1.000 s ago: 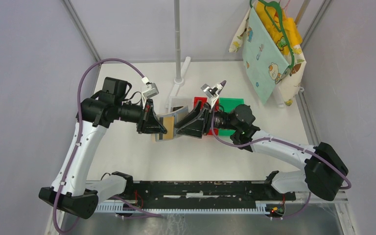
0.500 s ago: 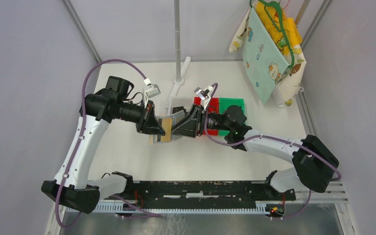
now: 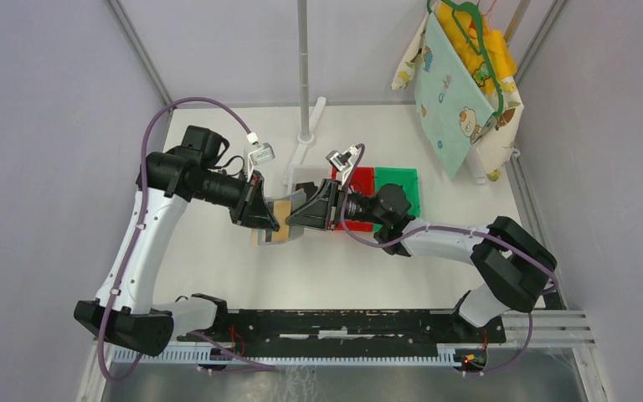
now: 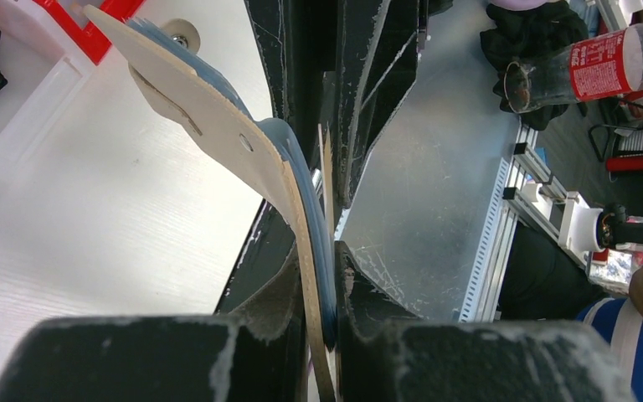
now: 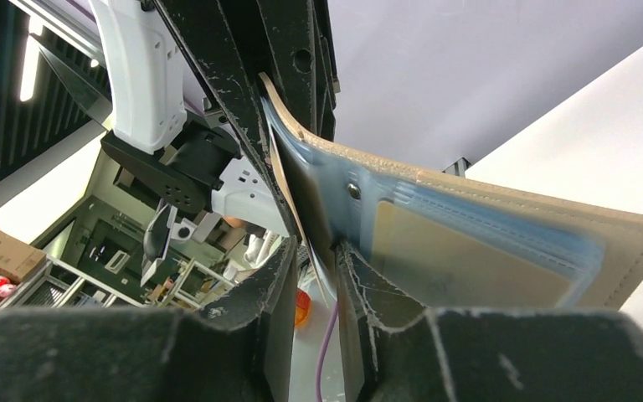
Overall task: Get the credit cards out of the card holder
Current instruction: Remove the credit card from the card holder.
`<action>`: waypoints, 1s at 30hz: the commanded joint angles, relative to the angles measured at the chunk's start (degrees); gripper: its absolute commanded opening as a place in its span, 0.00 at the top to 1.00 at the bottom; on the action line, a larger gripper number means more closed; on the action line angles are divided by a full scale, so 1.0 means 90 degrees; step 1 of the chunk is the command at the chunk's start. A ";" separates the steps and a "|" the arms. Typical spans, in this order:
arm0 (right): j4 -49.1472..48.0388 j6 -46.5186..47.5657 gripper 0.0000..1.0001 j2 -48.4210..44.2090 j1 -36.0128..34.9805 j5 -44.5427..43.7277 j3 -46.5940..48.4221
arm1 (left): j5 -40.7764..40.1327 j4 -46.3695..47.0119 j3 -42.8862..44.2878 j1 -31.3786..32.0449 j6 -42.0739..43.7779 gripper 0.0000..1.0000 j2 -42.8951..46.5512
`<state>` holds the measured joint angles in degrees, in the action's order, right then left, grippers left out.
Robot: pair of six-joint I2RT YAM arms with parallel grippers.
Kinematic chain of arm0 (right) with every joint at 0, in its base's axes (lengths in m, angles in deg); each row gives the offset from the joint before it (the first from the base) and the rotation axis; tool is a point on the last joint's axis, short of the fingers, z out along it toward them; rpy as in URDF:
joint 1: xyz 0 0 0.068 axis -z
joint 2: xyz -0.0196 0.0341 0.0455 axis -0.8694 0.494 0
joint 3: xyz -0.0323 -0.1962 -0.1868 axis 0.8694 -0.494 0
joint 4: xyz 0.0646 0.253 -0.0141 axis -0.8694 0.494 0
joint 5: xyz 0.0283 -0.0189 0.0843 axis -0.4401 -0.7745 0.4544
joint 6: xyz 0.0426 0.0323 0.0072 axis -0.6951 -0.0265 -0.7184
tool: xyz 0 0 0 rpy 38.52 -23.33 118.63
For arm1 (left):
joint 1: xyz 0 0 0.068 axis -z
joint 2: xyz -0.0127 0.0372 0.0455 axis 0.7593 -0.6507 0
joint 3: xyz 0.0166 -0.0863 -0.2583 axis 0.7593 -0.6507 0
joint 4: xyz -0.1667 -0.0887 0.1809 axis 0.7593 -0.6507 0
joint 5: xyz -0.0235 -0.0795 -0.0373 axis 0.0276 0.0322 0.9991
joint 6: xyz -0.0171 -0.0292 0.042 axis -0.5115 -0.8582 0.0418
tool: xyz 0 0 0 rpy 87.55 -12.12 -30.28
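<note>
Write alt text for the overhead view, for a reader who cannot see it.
Over a white table, the left gripper clamps a tan card holder, with the right gripper at its opposite edge. A white bin, red bin and green bin sit just behind; patterned cloth hangs far right.

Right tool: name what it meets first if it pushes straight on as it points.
The card holder, already inside the right tool; just beyond, probably the left tool clamping it.

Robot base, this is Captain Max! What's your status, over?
Left gripper shut on card holder. Right gripper: jaws narrow around its pocket edge, grip unclear. White bin behind, not blocking.
</note>
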<state>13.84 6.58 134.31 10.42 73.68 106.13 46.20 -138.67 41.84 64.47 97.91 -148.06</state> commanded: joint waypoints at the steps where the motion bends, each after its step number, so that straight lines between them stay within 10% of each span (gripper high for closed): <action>1: -0.0324 0.0170 0.73 -0.0250 -0.0267 -0.0505 0.0170 | 0.0958 0.0075 0.0339 0.0151 0.0423 0.87 -0.0084; 12: -0.2342 -0.0987 0.68 0.0282 -0.0402 0.0084 0.0369 | 0.0388 0.0170 0.0269 0.0146 0.0165 0.87 -0.0274; 17: -0.1022 -0.0180 0.74 0.0166 -0.0524 -0.0047 0.0523 | 0.0385 0.0202 0.0305 0.0149 0.0098 0.87 -0.0275; 21: 0.0011 0.0432 1.00 -0.0189 -0.0570 -0.0455 0.0480 | 0.0471 0.0148 0.0317 0.0149 0.0071 0.81 -0.0285; 30: -0.0709 0.0220 1.00 -0.0429 -0.0551 -0.0742 -0.0150 | 0.1413 -0.0234 0.0548 0.0152 0.0676 0.80 -0.0236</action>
<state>14.69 9.00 132.78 6.40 69.96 105.96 49.50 -143.40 43.76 65.24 99.83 -150.64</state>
